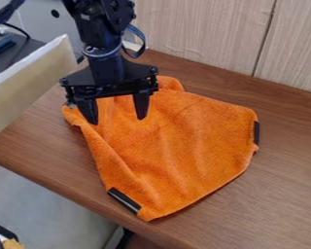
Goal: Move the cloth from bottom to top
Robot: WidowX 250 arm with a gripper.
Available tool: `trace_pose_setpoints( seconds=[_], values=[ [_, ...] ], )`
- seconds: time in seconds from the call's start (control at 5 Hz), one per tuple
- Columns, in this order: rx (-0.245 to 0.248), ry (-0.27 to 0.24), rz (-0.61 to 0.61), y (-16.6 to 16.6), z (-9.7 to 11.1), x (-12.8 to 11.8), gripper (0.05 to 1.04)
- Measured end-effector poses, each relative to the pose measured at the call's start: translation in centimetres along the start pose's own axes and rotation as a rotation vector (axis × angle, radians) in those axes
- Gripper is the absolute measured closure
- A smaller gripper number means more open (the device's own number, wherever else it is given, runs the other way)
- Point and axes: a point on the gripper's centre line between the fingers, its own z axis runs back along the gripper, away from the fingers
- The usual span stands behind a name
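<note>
A matte-black robot arm (96, 29), at 11 o'clock in the view, bears a small pale marking (85, 17) and a silvery round screw (89, 48) on its casing. A dark blue cable (142, 41) loops off its 2 o'clock side. Below, a rounded wrist collar (105, 54) meets the black gripper (117, 120), with its broad, flared plate (109, 80) and two tapering fingers (141, 104).

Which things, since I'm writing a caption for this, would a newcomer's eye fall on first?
Most likely the bright orange cloth, spread rumpled across the middle of the brown wooden table. Next would come the black gripper, fingers apart at the cloth's upper left part, then the dark strips on the cloth's lower left and right edges.
</note>
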Motion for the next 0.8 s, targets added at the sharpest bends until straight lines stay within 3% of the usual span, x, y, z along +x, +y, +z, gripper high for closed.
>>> trace_pose_setpoints(
  seconds=[0.2, 0.4, 0.8],
  values=[
    [0.013, 0.026, 0.001, 0.1, -0.6, -0.3, 0.083],
    [0.025, 0.048, 0.006, -0.4, -0.9, 1.0, 0.083],
    [0.038, 0.069, 0.034, -0.8, -2.6, 5.5, 0.083]
  ],
)
